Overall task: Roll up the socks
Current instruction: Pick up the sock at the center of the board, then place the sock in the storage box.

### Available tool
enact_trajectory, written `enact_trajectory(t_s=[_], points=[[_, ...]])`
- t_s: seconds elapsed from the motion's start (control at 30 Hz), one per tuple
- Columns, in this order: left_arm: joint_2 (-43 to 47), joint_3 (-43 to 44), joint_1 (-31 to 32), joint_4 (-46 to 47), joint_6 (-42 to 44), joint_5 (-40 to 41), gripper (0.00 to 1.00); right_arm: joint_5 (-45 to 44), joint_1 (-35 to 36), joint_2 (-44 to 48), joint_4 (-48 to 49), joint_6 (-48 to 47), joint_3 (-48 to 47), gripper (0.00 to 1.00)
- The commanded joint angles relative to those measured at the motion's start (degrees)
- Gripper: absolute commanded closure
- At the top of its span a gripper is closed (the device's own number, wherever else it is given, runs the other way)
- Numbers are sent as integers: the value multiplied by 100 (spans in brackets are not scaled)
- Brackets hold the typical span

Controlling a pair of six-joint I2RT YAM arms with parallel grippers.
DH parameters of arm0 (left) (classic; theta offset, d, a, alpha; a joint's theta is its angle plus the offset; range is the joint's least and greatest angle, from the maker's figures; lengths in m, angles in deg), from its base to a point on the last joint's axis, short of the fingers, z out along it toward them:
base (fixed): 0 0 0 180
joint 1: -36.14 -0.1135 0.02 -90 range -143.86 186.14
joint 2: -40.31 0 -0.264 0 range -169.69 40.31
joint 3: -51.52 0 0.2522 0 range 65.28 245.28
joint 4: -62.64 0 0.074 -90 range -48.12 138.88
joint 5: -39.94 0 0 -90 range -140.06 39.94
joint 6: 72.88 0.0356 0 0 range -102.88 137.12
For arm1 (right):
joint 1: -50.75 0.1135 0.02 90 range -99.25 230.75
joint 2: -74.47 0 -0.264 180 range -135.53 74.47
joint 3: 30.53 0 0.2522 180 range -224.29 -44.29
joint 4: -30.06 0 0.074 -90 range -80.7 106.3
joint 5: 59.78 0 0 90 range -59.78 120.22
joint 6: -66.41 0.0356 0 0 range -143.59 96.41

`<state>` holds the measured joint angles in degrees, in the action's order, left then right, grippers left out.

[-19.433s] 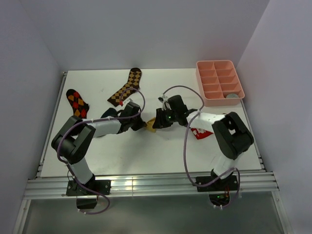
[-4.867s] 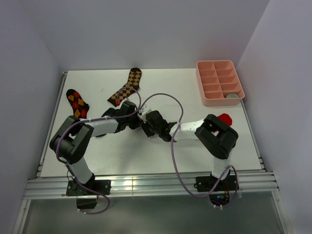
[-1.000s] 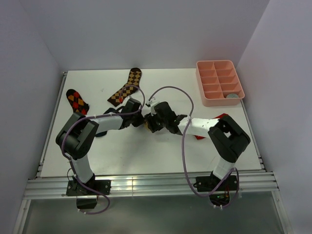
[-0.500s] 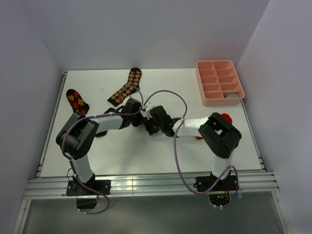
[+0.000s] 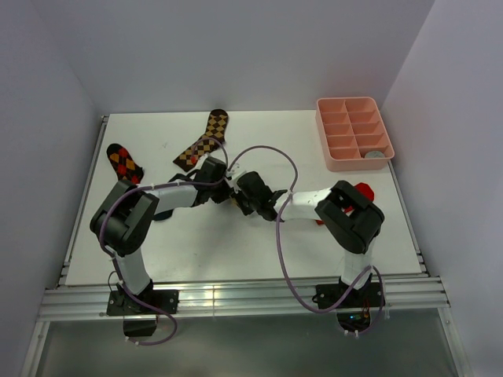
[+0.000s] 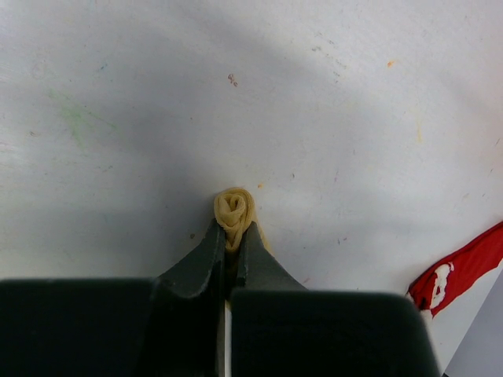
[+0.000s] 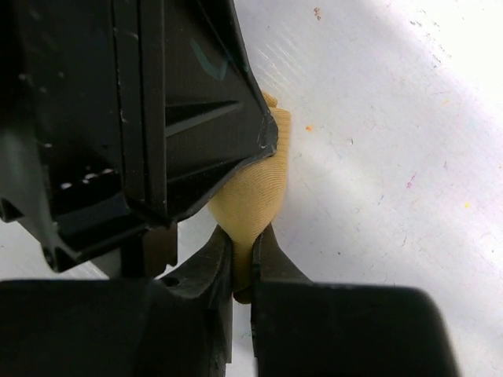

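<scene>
The mustard yellow sock (image 6: 233,210) is twisted into a tight roll at the middle of the table. My left gripper (image 6: 231,232) is shut on one end of it, and the coiled tip pokes out past the fingertips. Coming from the opposite side, my right gripper (image 7: 243,239) is shut on the other part of the same sock (image 7: 255,196), right against the left gripper's black body (image 7: 157,118). In the top view the left gripper (image 5: 228,191) and right gripper (image 5: 238,196) meet nose to nose and hide the sock.
A pink divided tray (image 5: 354,132) stands at the back right, with a grey round thing (image 5: 378,155) in its near right compartment. A brown checkered sock (image 5: 203,141) and a red-and-black argyle sock (image 5: 124,165) lie at the back left. A red sock (image 5: 361,188) lies by the right arm.
My right gripper, open half a second ago, has closed on the mustard sock and shifted slightly left towards the left gripper. The left gripper stays shut on the sock.
</scene>
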<state>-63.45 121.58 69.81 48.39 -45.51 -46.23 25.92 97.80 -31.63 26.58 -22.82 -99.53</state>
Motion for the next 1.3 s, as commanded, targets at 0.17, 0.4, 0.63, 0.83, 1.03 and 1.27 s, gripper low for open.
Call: enact_trajectory(t_s=[0.17,0.4,0.63,0.83,1.03,1.27], points=[[32,5,96,-241,128,21,78,-238,24,580,-237,256,312,100],[295,57,43,-407,181,73,62,-133,-152,1170,-430,554,672,100],[928,197,-501,-680,260,56,29,43,-591,1855,-974,994,937,100],[1727,400,-949,-1093,523,100,15,-123,-1258,2479,-1906,1354,542,100],[2755,505,-1248,-1629,1050,266,5,-229,-2285,2657,-3118,1820,-389,100],[3547,698,-2003,-2279,1938,502,1,-405,-3691,1998,-4262,2690,-1646,100]])
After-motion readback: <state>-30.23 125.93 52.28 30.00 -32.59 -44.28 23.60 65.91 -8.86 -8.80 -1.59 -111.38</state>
